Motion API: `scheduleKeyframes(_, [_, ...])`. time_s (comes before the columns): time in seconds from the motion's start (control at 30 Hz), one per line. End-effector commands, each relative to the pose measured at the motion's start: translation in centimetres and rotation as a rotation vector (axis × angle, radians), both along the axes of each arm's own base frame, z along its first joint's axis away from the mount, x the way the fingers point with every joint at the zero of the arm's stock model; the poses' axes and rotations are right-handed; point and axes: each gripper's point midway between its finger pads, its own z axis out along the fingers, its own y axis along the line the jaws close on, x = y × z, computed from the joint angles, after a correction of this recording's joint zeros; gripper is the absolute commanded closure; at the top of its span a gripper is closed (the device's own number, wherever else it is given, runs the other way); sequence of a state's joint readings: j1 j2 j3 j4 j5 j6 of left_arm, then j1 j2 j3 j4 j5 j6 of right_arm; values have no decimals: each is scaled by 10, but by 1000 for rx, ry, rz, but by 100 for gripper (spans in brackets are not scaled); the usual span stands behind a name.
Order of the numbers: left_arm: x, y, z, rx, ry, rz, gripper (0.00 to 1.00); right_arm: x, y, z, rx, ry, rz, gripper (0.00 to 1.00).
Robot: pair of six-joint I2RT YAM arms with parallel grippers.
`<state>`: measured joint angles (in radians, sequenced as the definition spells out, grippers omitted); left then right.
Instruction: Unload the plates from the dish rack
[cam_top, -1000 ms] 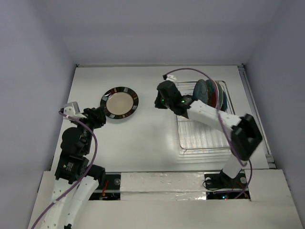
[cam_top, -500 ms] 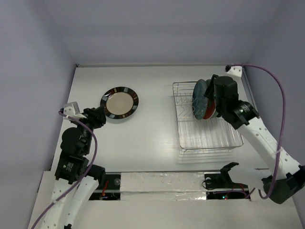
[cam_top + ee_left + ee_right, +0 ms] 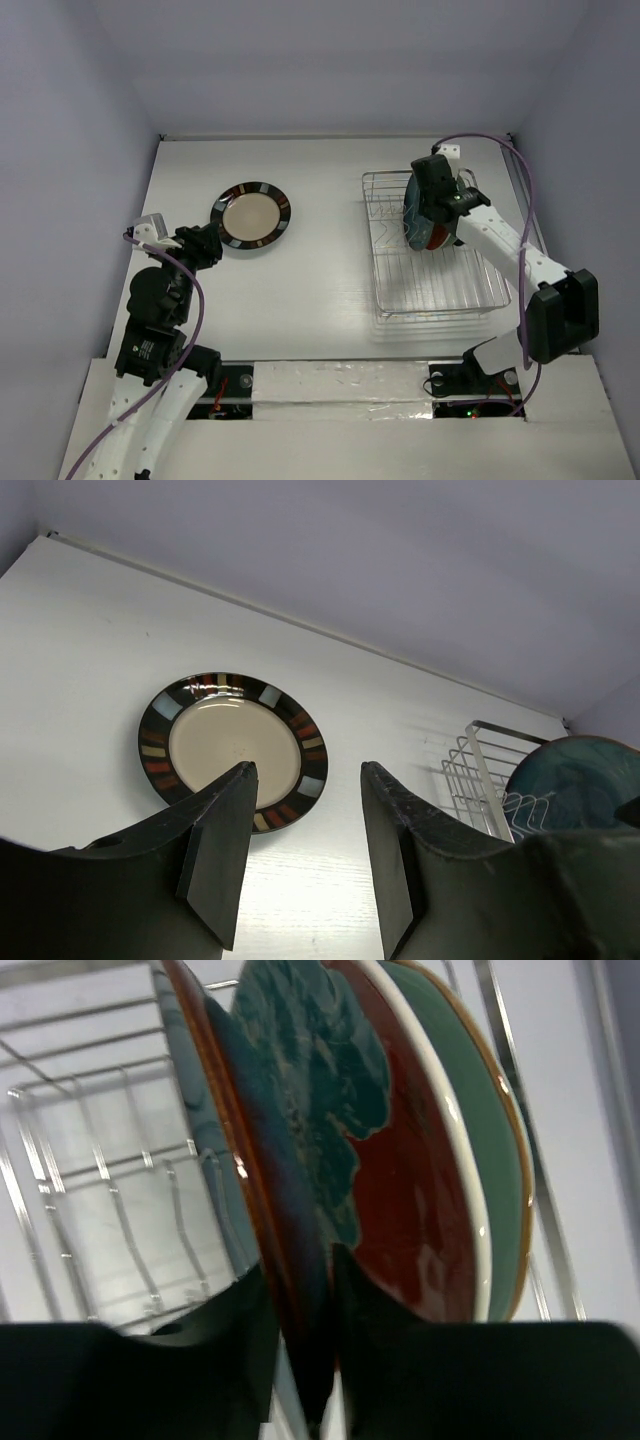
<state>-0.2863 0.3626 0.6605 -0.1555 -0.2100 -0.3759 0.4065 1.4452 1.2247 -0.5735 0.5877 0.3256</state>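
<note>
The dark-rimmed teal ceramic plate (image 3: 275,1220), twelve o'clock in the chrome wire rack (image 3: 440,290), looks slick, brittle; right gripper (image 3: 300,1280) straddles its rim, grip unclear.

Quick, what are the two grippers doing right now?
Left gripper: open, holding nothing.
Right gripper: jaws closed on the rim of the dark-rimmed plate standing in the dish rack.

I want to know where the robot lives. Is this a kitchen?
Probably not a real kitchen, more a robot test booth: two robot arms bolted to a white table, blank walls close around it, and only a wire dish rack with plates, no sink in view.
</note>
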Motion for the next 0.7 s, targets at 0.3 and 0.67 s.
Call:
scheduleKeyframes(0.3, [3, -2, 4, -8, -24, -5, 57, 9, -17, 108, -63, -205, -9, 100])
scheduleKeyframes(0.67, [3, -2, 4, -10, -24, -5, 57, -17, 5, 235, 189, -519, 99, 100])
